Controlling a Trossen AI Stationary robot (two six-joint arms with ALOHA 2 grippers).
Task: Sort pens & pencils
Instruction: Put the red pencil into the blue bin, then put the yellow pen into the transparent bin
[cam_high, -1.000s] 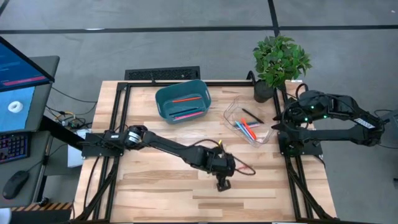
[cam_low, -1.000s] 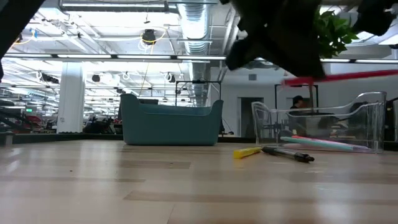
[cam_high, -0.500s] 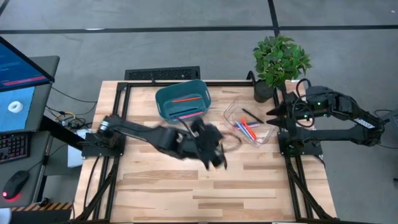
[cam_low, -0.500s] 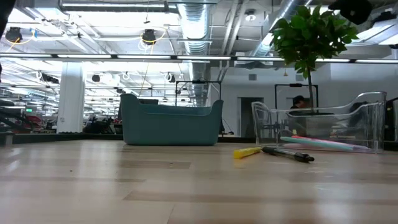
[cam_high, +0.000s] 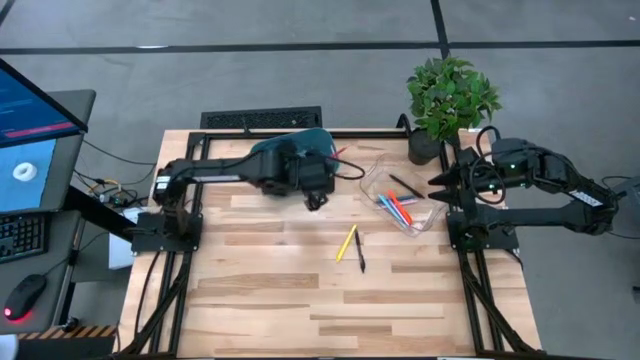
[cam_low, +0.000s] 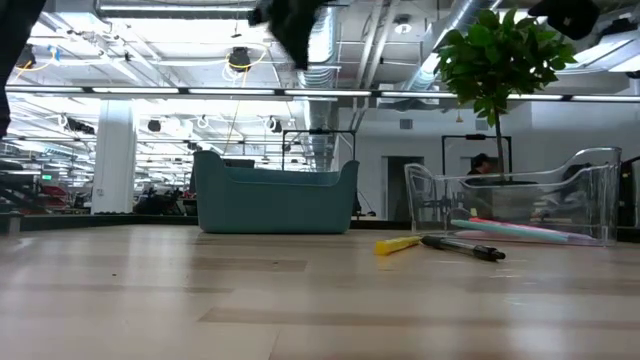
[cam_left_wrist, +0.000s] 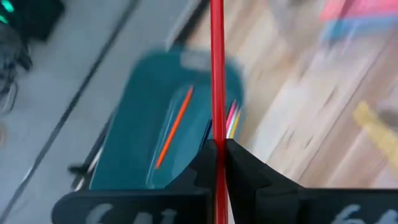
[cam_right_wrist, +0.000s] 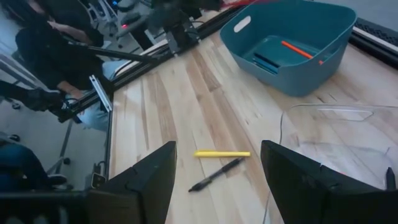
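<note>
- The left end effector (cam_high: 316, 196) hangs over the near right edge of the teal bin (cam_high: 270, 152), clenched on a red pen (cam_left_wrist: 216, 74). In its wrist view the pen runs straight out between the shut fingers, pointing over the bin's open top; this looks like a carry lined up for a drop with like items.
- The bin sits at the far middle of the tabletop (cam_high: 270, 290). Inside lie an orange stick (cam_left_wrist: 174, 127) and a few pink and yellow ones, lengthwise on its floor.
- On the bare wood, nearer the middle, a yellow pen (cam_high: 346, 243) and a black pen (cam_high: 359, 252) lie just beside each other, unsorted and well apart from both containers, with open room all around for a reach from above.
- The clear tray (cam_high: 375, 180) stands to the right of the bin, near the tabletop's far right. It holds blue, red and black sticks.
- A potted plant (cam_high: 450, 95) stands at the far right corner, close behind the tray.
- The right end effector (cam_high: 440, 180) waits at the right edge beside the tray, fingers spread and holding nothing.
</note>
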